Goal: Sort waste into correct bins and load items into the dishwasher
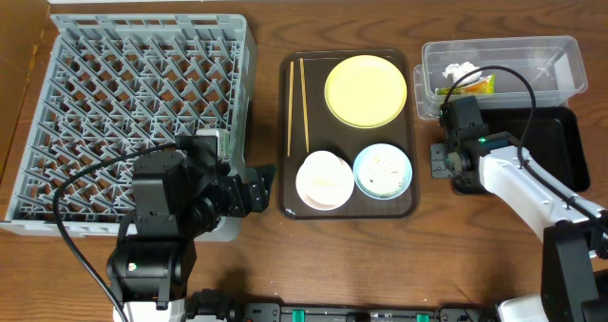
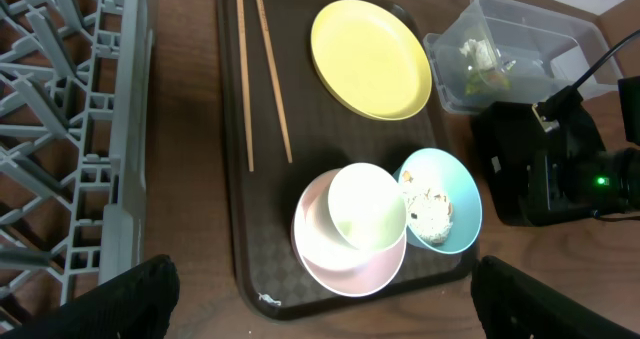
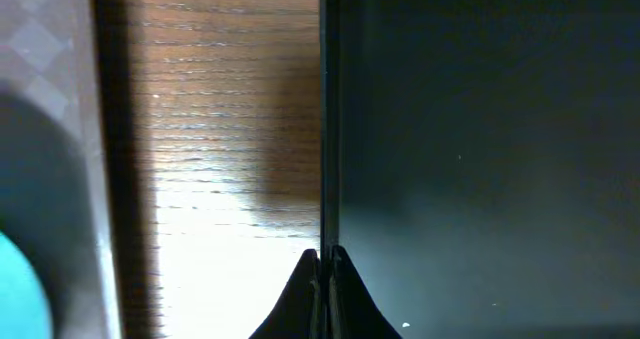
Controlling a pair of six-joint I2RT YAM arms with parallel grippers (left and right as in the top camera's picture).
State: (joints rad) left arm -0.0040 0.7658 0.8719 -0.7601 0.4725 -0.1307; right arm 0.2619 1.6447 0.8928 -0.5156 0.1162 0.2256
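On the brown serving tray (image 1: 290,123) lie a yellow plate (image 1: 366,91), two chopsticks (image 1: 296,104), a white bowl (image 1: 324,180) and a light blue bowl (image 1: 383,170) with rice scraps (image 2: 430,214). The clear tub (image 1: 532,51) holds a tissue (image 1: 458,71) and a green-yellow wrapper (image 1: 465,86). My right gripper (image 1: 440,161) is shut on the left rim of the black tray (image 1: 556,137); in its wrist view the fingers (image 3: 305,289) pinch that thin wall (image 3: 328,99). My left gripper (image 1: 256,189) stands open just left of the serving tray's near corner, holding nothing.
The grey dish rack (image 1: 133,94) fills the left side of the table, right behind my left arm. In the left wrist view the white bowl (image 2: 365,207) sits inside a pale pink dish (image 2: 350,264). The right arm's cable arcs over the black tray.
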